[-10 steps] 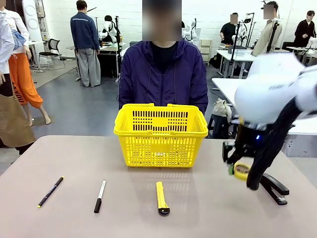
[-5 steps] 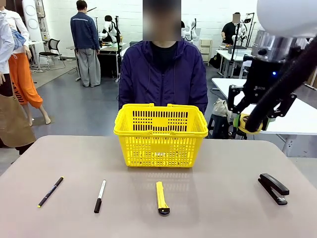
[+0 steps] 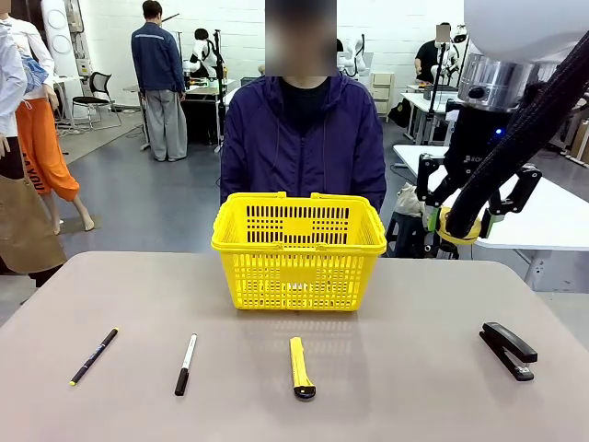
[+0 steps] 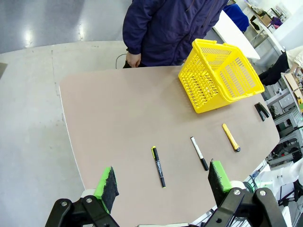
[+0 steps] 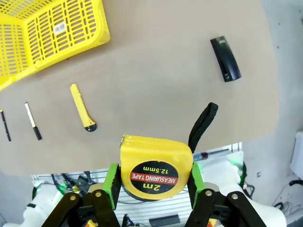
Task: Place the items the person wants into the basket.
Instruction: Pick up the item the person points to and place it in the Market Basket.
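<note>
Across a tan table [image 3: 414,387], faced a person [image 3: 304,147] in a dark zip jacket, standing just behind a yellow basket [image 3: 299,267] set near the far edge, handles folded down on the rim. Gripped the tape measure [image 5: 155,163] between the green pads of the right gripper [image 5: 154,183], clamped on its two sides, printed round label turned toward the wrist camera, black strap [image 5: 201,125] sticking out from one side. Carried it high in the air, well above the table, off to the right of the basket and apart from it. Could not make out the whole tape measure from the front: crossed by a thick black cable, with little more than a yellow edge showing between the fingers. Lost the person's hands behind the basket from the front; caught one hand [image 4: 134,59] by the far edge from the left wrist. Could not tell what lay inside the basket. Held the left gripper [image 4: 162,178] spread wide, nothing between its pads, high over the table. Found in a row along the near side, each apart from the next: pen [image 3: 94,355], marker [image 3: 185,365], utility knife [image 3: 301,366]. Spotted the black stapler [image 3: 509,349] farther right, near the table's right edge, well below the raised right gripper.
</note>
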Available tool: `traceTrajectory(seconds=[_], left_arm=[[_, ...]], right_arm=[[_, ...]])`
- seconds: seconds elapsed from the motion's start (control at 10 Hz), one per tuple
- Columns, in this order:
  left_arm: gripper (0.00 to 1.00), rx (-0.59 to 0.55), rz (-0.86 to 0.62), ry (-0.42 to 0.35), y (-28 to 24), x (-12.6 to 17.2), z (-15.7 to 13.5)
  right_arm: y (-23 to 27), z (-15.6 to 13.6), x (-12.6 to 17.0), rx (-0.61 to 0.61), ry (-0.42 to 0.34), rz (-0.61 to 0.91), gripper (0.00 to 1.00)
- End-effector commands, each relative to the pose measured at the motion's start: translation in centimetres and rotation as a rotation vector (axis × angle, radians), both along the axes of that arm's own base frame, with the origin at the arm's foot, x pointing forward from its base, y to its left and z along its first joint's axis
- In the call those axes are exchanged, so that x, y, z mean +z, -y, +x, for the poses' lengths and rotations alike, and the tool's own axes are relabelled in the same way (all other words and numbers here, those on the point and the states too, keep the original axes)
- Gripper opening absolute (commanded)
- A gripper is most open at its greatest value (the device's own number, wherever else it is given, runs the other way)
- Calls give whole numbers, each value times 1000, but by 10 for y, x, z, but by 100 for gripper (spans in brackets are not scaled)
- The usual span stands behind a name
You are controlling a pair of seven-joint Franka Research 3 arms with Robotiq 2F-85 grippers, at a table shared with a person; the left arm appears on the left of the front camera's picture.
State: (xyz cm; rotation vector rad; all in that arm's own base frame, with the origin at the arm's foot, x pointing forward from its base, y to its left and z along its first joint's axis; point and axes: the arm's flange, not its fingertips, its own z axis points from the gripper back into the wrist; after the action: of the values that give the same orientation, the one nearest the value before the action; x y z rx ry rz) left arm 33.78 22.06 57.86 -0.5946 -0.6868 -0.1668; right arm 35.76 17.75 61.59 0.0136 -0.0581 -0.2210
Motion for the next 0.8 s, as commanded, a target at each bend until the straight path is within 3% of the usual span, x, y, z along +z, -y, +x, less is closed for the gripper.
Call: traceTrajectory(seconds=[0.0,0.3,0.4,0.7], left_arm=[[100,-15,-3,18,-2,0,0],[100,-15,-3,18,-2,0,0],[100,-15,-3,18,-2,0,0],[100,-15,-3,18,-2,0,0]], right_arm=[[1,-3,-3,10,-1,-2,0],[1,-3,-3,10,-1,-2,0],[0,-1,1,0,4,0,69],[-60,74,25,76,11,-27,69]])
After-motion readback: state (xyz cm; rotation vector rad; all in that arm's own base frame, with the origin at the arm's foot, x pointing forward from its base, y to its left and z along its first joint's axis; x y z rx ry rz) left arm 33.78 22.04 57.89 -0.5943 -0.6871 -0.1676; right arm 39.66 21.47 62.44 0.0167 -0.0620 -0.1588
